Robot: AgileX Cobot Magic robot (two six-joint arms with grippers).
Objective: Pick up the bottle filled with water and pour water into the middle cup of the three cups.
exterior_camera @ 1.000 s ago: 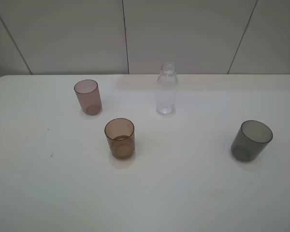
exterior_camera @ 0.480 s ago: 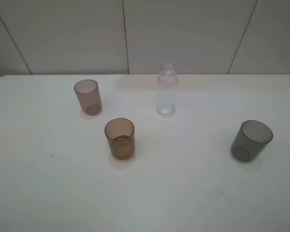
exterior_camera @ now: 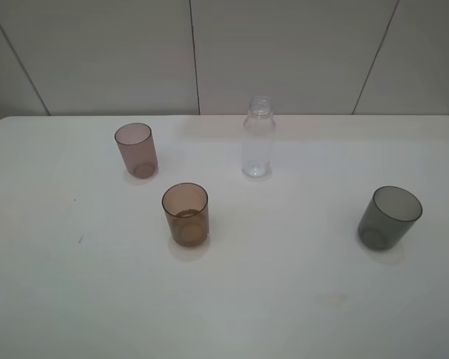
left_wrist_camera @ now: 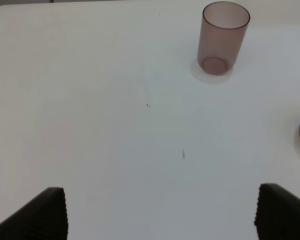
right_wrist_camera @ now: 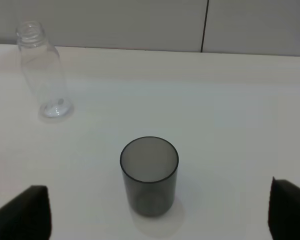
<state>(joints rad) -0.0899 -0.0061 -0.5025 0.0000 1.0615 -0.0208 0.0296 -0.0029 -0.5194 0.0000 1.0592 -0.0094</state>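
Standing upright near the table's point(exterior_camera: 52, 299) far edge, the clear bottle point(exterior_camera: 258, 138) lies ahead of the right gripper point(right_wrist_camera: 155, 220), beyond the grey tumbler point(right_wrist_camera: 149, 175); that arm is judged nearer. Both grippers show fingers spread wide on nothing; only the left gripper's point(left_wrist_camera: 160, 215) camera excludes the bottle, showing the mauve tumbler point(left_wrist_camera: 223, 37), while the high view alone shows the amber middle cup point(exterior_camera: 185, 214) whole.

All things stand upright on the surface point(exterior_camera: 284, 299), well apart. The bottle point(exterior_camera: 258, 137) is farthest back, near the middle. The pink cup point(exterior_camera: 136, 149) stands to its left. The middle cup point(exterior_camera: 185, 215) stands nearer the front, between them. The grey cup point(exterior_camera: 389, 218) stands far right.
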